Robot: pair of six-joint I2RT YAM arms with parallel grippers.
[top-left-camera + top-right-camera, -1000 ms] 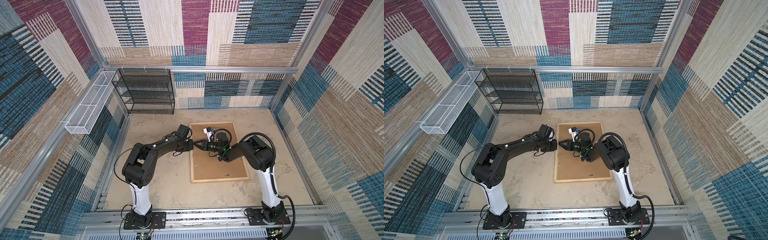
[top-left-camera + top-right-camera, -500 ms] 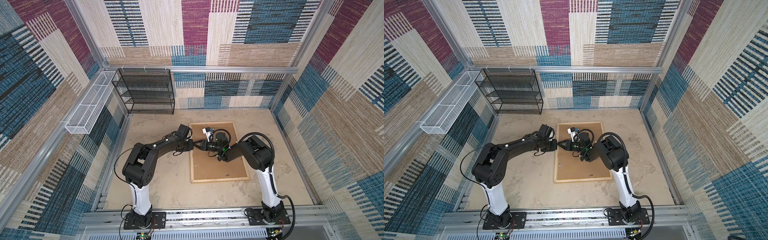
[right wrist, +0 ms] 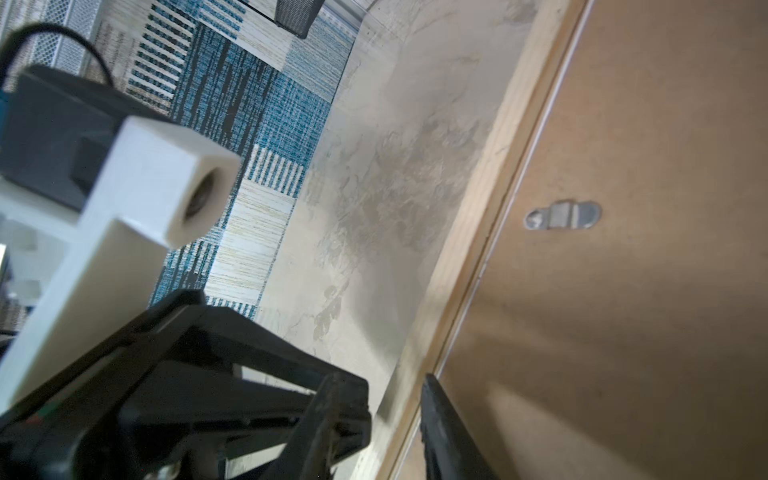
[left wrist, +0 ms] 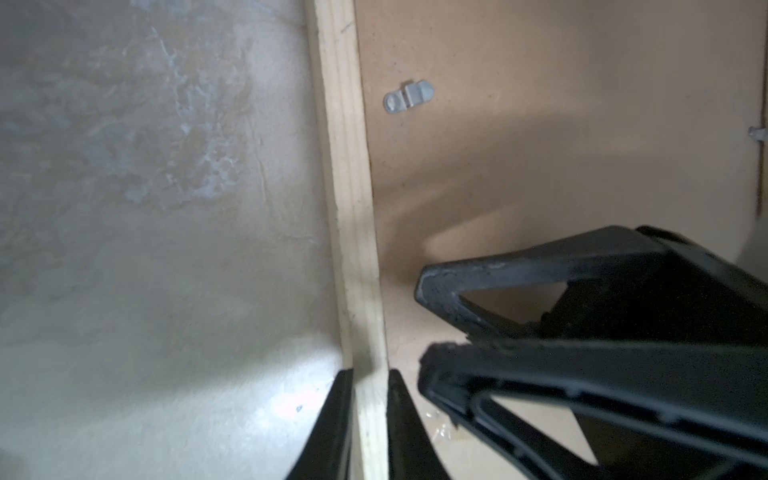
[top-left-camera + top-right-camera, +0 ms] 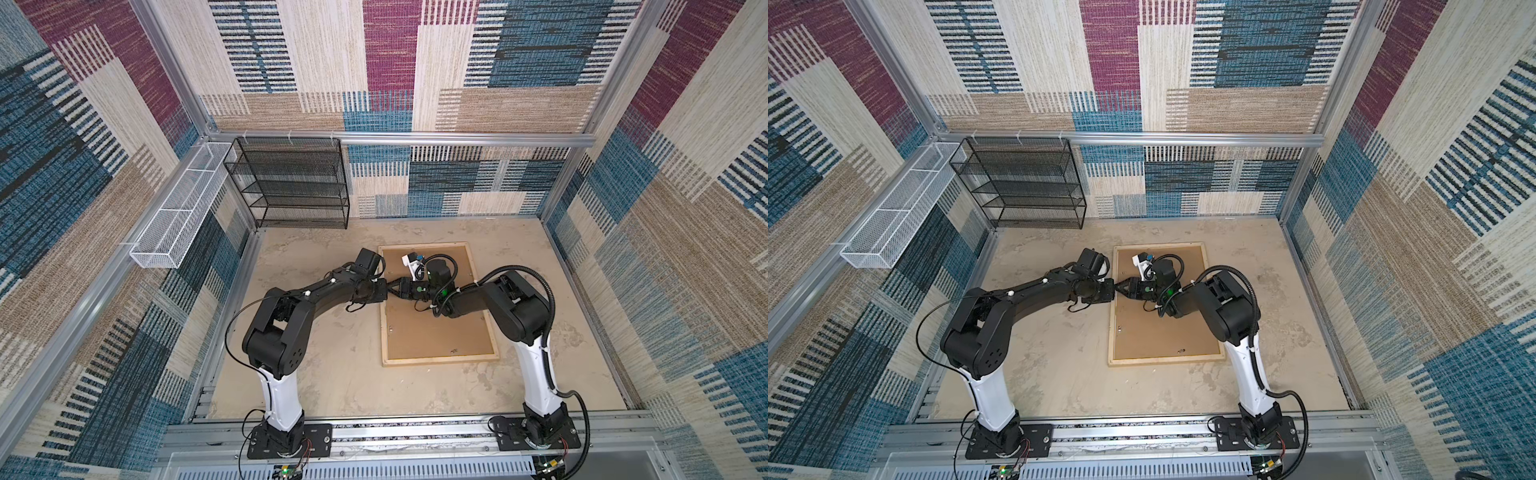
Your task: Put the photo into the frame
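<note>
On the mottled beige tabletop (image 5: 332, 374), near its middle, the large rectangular picture frame of thin pale wood bars (image 5: 440, 360) lies flat with its back up, long sides running from 12 to 6 o'clock. A brown fibreboard backing sheet (image 5: 436, 332) fills it, so the photo is hidden from me. My right wrist view shows only a thin white line (image 3: 536, 137) in the slit between bar and sheet, and I cannot tell what it belongs to.

My left claw (image 4: 370, 399) comes in from 9 o'clock and sits astride the frame's 9 o'clock bar, nearer the 12 o'clock end. One black finger (image 4: 338, 415) is on the table side and the other on the backing side, each just beside the wood. Whether they press the bar or merely flank it I cannot tell.

My right claw (image 4: 420, 326) reaches across the backing from 3 o'clock and meets the left claw tip to tip in both top views. Its jaws are parted over the sheet just inside the bar, gripping nothing.

A small grey metal clip (image 4: 408, 97) sits on the backing just beside that bar. A black wire-mesh shelf rack (image 5: 291, 183) stands against the wall at 11 o'clock, and a long white wire basket (image 5: 174, 216) hangs at 10 o'clock.
</note>
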